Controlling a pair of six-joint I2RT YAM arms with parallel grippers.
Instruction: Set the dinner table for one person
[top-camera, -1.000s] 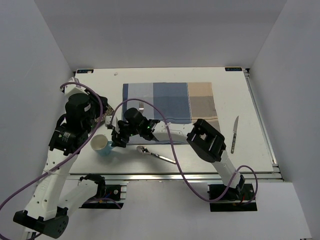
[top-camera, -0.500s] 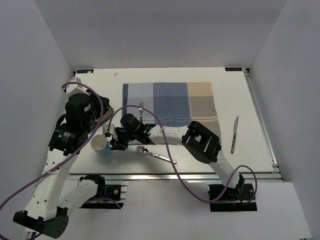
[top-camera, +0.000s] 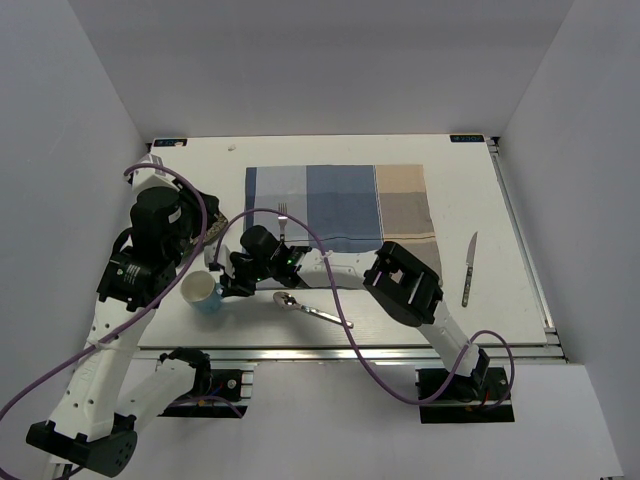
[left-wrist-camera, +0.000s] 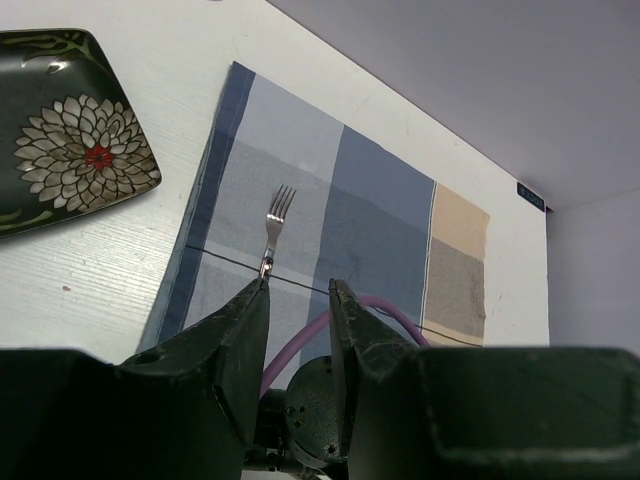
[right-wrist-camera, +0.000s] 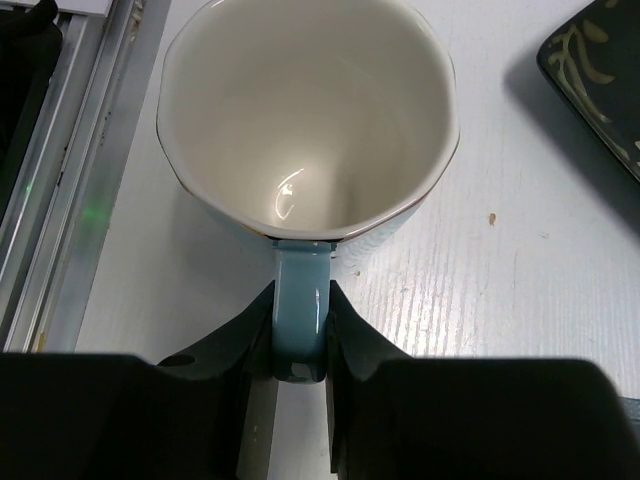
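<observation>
Gripping a mug handle on the white surface (top-camera: 480, 190)
Top view: the mug (top-camera: 201, 291) is stood at the surface's near left. Left wrist: the left gripper (left-wrist-camera: 298, 292) is held open, nothing in it. Right wrist: the handle (right-wrist-camera: 300, 300) is clamped by the right gripper (right-wrist-camera: 300, 335).

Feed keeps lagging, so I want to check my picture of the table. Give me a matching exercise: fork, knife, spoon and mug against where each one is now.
Things:
1. fork
2. knife
3. spoon
4. mug

Places:
A. handle gripped by the right gripper
B. on the table, right of the placemat
C. on the placemat
D. on the table, near side of the placemat

Pairs: 1-C, 2-B, 3-D, 4-A
</observation>
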